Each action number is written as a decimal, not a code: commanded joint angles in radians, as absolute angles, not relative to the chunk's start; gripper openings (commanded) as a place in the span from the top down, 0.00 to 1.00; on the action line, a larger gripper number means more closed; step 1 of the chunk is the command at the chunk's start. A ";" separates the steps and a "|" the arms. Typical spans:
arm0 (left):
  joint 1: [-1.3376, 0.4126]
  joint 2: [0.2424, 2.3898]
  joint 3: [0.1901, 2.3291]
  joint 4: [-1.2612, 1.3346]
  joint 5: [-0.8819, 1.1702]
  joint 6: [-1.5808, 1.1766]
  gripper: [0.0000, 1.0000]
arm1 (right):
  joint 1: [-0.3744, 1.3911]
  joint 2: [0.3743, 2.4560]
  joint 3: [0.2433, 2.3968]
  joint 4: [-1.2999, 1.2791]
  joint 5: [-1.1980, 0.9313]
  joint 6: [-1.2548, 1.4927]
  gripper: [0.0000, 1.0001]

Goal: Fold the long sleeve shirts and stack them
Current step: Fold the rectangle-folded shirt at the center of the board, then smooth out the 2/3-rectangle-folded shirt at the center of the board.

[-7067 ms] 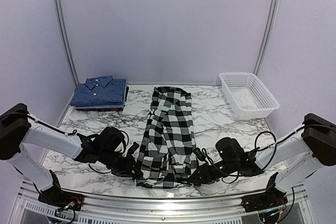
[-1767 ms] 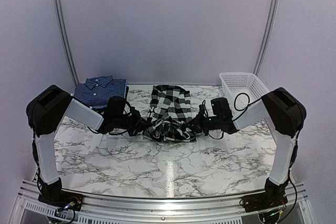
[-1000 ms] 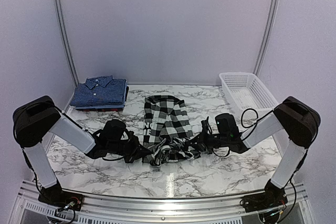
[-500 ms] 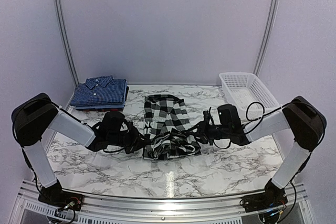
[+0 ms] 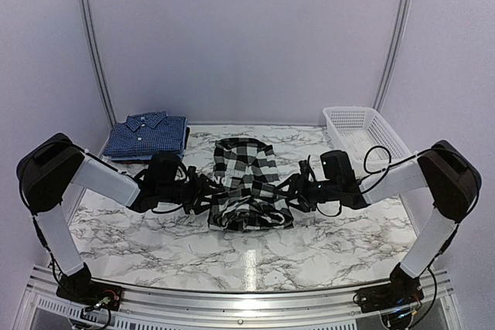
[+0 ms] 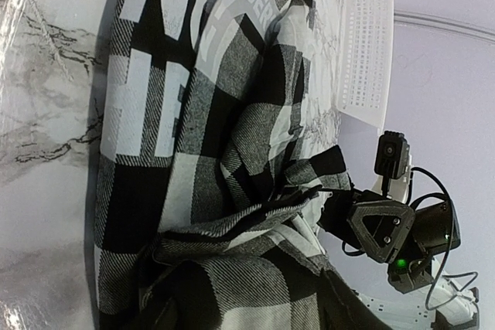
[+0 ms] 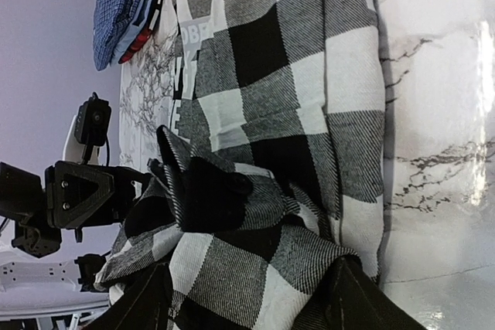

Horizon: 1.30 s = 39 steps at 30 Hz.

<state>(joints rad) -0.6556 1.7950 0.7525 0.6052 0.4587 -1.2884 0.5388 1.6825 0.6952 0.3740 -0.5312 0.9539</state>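
Note:
The black-and-white checked long sleeve shirt (image 5: 246, 183) lies in the middle of the table, its near half folded up over the rest in a rumpled bundle. White lettering (image 6: 155, 75) shows on it. My left gripper (image 5: 203, 191) is at its left edge and my right gripper (image 5: 294, 191) at its right edge. In both wrist views the fingers stand spread apart, left gripper (image 6: 255, 303) and right gripper (image 7: 247, 287), with loose checked cloth lying between them. Folded dark blue shirts (image 5: 147, 135) are stacked at the back left.
A white mesh basket (image 5: 365, 138) stands at the back right, just behind my right arm. The marble table (image 5: 247, 245) runs to a metal rail at the near edge. Pale walls close in the back and sides.
Both grippers have gone from shut to open, letting go of the checked cloth. The folded-over near half has come to rest farther back on the shirt.

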 commanded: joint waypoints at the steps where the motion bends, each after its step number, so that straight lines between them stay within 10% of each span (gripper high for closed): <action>1: -0.645 1.785 0.767 0.597 0.479 -1.262 0.40 | 0.525 1.640 0.762 0.279 -0.507 0.849 0.34; 11: -0.630 1.797 0.770 0.597 0.538 -1.218 0.22 | 0.548 1.564 0.856 -0.036 -0.349 0.561 0.30; 39: -0.630 1.819 0.775 0.597 0.557 -1.220 0.21 | 1.242 1.646 0.866 -0.096 0.688 0.045 0.12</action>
